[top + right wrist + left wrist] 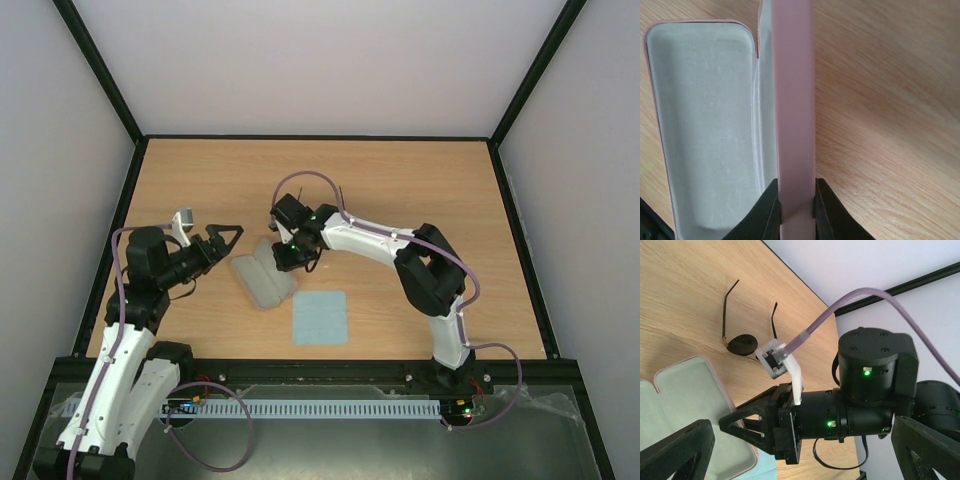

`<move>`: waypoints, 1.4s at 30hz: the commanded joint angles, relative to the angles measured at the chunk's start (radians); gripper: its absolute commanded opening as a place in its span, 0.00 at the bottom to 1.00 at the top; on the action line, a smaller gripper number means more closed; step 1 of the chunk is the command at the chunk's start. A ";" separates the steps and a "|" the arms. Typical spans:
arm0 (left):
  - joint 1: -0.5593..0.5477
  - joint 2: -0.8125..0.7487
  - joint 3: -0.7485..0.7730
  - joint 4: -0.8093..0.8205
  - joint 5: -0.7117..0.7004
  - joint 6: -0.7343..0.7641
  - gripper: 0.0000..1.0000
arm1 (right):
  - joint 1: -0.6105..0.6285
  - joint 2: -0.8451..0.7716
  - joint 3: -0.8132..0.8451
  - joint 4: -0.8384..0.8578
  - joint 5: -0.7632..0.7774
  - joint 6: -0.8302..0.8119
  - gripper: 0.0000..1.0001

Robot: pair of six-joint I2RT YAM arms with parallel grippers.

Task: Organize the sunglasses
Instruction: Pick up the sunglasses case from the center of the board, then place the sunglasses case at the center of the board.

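The sunglasses lie on the table beyond the case, with one round dark lens and two slim temple arms showing in the left wrist view. In the top view only their temple arms show; the right arm hides the lenses. The pink case lies open, its pale lining facing up. My right gripper is shut on the raised pink edge of the case, one finger on each side. My left gripper is open and empty, just left of the case, its fingers wide apart.
A light blue square cloth lies flat near the front, right of the case. The right arm's wrist fills the space in front of my left gripper. Black frame rails border the wooden table on the left, right and back.
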 commanded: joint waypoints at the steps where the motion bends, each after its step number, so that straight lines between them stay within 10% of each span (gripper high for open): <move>1: 0.014 -0.023 -0.019 0.023 0.047 -0.014 1.00 | 0.005 0.004 0.130 -0.179 0.058 -0.107 0.11; 15: 0.023 -0.058 -0.037 0.033 0.100 -0.026 1.00 | 0.021 -0.126 0.134 -0.261 0.501 -0.503 0.04; 42: 0.033 0.012 -0.022 0.002 0.014 -0.003 1.00 | -0.069 -0.105 -0.030 -0.039 0.347 -1.022 0.11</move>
